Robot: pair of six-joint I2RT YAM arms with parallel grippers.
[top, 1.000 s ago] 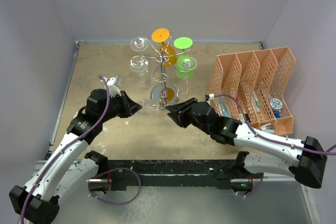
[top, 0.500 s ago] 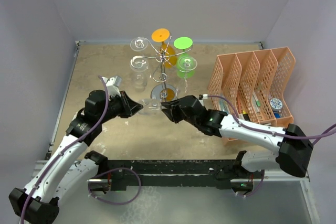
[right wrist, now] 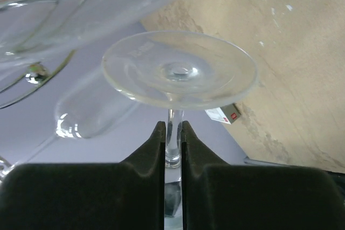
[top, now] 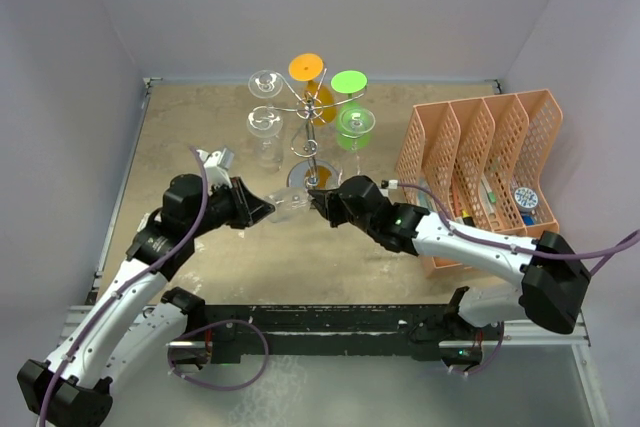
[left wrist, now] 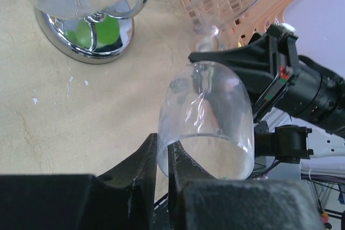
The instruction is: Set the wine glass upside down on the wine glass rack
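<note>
A clear wine glass (top: 291,201) lies on its side in the air between my two grippers, just in front of the rack's base. My left gripper (top: 268,209) is shut on the rim of its bowl (left wrist: 207,117), one finger inside and one outside. My right gripper (right wrist: 172,125) is shut on the stem (right wrist: 173,136), just below the round foot (right wrist: 180,71). In the top view the right gripper (top: 318,197) sits at the glass's right end. The silver wire wine glass rack (top: 311,105) stands behind on its chrome base (left wrist: 86,36).
Clear (top: 265,82), orange (top: 307,67) and green (top: 350,81) glasses hang upside down on the rack's arms. An orange lattice organiser (top: 480,162) with small items stands at the right. Grey walls close in the left, back and right sides.
My right arm has reached left to the glass and its gripper has closed on the stem. The left gripper has kept its hold on the rim, shifting slightly right.
</note>
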